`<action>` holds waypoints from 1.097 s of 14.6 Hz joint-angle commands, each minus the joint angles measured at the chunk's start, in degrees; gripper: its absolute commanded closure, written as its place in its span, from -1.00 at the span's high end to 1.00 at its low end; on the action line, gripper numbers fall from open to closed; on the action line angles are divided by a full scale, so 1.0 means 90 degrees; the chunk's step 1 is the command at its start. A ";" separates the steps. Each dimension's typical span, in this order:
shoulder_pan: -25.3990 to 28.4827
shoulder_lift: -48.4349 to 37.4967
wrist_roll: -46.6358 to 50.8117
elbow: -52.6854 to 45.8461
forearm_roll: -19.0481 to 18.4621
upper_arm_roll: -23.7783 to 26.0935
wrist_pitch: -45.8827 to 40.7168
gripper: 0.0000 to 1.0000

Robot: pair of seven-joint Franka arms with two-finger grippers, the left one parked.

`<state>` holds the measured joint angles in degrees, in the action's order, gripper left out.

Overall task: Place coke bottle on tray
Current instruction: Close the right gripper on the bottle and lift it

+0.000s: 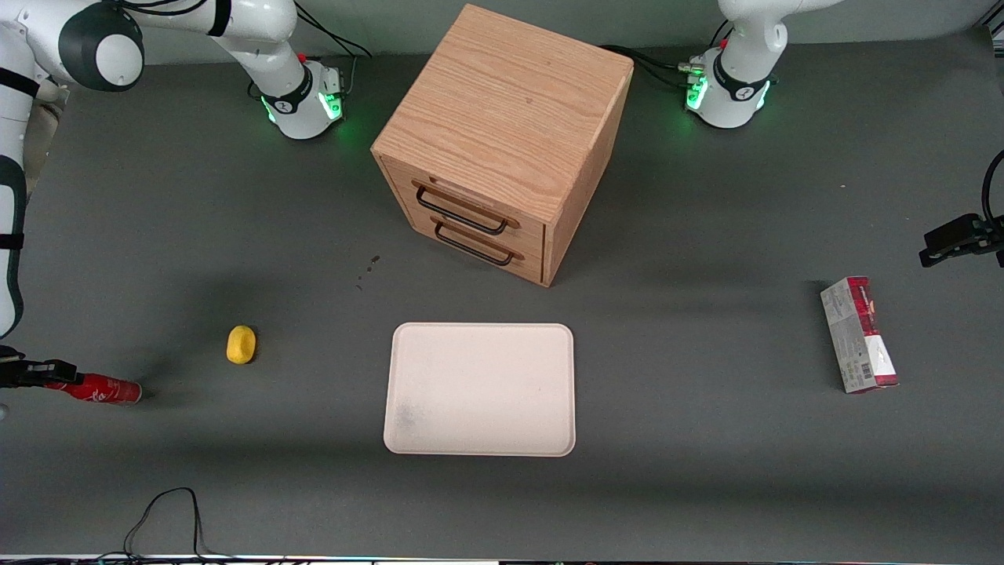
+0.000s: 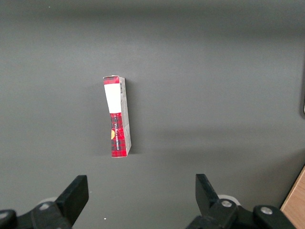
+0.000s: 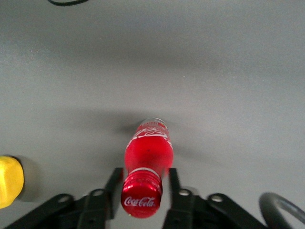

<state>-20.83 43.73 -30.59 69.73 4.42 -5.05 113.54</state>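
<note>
The tray (image 1: 480,390) lies flat on the table (image 1: 690,471), nearer the front camera than the drawer cabinet (image 1: 502,141); the coke bottle (image 1: 100,389) lies at the working arm's end, its neck between the fingers of the gripper (image 3: 141,183), near the lump (image 1: 241,344); the carton (image 1: 858,335) lies toward the parked arm's end.

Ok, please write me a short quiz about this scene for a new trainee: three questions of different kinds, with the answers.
1. True or false: the slim glossy red coke bottle already rests on the large flat cream tray.
2. At the working arm's end of the table, the right arm's hand is closing on: A) the small yellow lump, B) the coke bottle, C) the red-and-grey carton.
3. Which thing stands farther from the front camera than the tray?
Key: 1 false; 2 B; 3 the wooden two-drawer cabinet.
</note>
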 commanded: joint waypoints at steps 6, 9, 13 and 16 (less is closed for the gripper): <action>0.0019 -0.0161 -0.0224 -0.0121 0.0125 -0.0035 -0.0124 -1.00; 0.0038 -0.0356 -0.0204 -0.0539 0.0095 -0.0044 -0.0952 -1.00; 0.0048 -0.1175 -0.0214 -0.0931 -0.0060 -0.0064 -0.2368 -1.00; 0.0029 -0.1810 -0.0359 -0.1165 -0.0207 -0.0073 -0.3266 -1.00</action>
<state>-20.78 31.69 -31.33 59.50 3.57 -5.13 88.79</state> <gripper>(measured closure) 0.687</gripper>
